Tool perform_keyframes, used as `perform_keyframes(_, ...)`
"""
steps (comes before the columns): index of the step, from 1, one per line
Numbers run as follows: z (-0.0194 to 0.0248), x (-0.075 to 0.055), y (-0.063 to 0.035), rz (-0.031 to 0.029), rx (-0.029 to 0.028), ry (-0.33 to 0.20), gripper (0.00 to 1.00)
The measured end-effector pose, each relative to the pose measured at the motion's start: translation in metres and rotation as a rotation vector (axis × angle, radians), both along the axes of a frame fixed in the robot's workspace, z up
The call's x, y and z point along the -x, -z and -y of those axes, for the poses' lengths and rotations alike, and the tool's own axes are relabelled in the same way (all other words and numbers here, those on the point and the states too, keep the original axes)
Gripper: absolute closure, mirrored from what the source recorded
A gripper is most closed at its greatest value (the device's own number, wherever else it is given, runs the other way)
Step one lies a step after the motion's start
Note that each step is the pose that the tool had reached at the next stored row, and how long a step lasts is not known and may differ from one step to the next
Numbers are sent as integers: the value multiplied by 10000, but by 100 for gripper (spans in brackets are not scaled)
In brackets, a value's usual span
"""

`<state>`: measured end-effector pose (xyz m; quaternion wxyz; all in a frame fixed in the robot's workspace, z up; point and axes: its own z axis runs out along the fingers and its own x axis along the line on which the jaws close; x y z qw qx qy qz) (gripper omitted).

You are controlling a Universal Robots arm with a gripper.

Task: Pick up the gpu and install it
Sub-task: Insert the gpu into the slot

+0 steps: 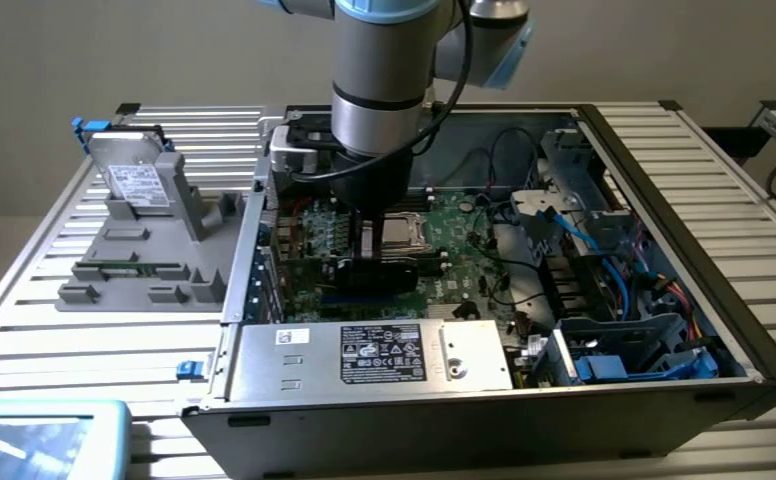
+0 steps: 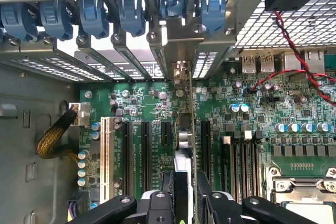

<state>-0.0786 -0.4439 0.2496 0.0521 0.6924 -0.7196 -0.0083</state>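
Claw (image 2: 186, 205) partly closed, gripping the gpu (image 2: 185, 135) upright on edge above the green motherboard (image 2: 252, 108) slots

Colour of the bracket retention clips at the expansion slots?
Blue; the retention clips show best in the wrist view.

The gripper (image 1: 383, 256) is holding the gpu (image 1: 388, 275) (black cooler showing) low over the motherboard (image 1: 468, 272) inside the open case (image 1: 468, 440).
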Motion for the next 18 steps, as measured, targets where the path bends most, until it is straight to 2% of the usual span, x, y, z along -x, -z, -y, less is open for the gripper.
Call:
perform_keyframes(9, 0, 5, 20, 21, 2, 1, 72)
perform_keyframes(14, 1, 19, 21, 223, 0, 8, 72)
perform_keyframes(16, 1, 31, 21, 258, 0, 13, 72)
perform_keyframes(18, 0, 34, 21, 258, -1, 13, 72)
